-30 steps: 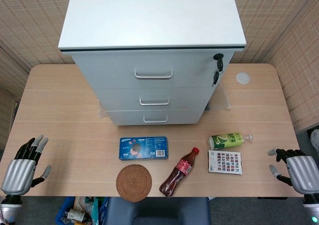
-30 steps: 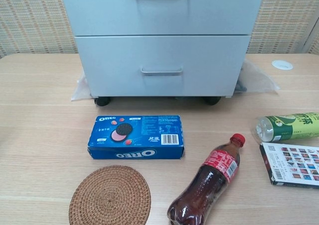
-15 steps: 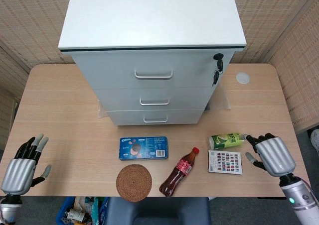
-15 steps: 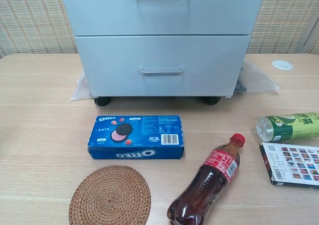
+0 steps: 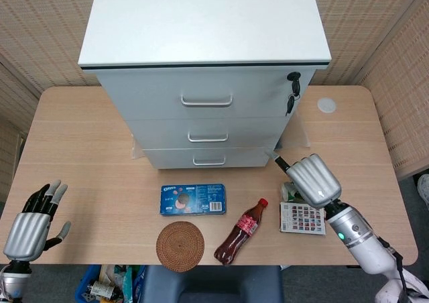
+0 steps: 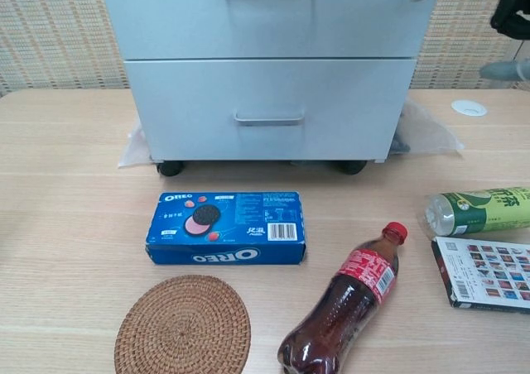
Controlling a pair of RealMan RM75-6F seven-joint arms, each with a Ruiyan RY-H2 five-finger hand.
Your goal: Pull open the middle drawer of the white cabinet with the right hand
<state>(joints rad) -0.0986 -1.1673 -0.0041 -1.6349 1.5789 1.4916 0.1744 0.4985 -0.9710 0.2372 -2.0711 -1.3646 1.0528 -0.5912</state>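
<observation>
My right hand (image 5: 314, 180) hangs above the table (image 5: 80, 155) beside the white cabinet (image 5: 204, 75), back upward, over the green bottle (image 6: 480, 211), fingers pointing at the cabinet's lower right corner and holding nothing; how far they spread I cannot tell. The middle drawer (image 5: 208, 133) is closed, its handle (image 5: 208, 138) untouched. My left hand (image 5: 30, 226) hangs above the near left table edge, fingers apart, empty.
</observation>
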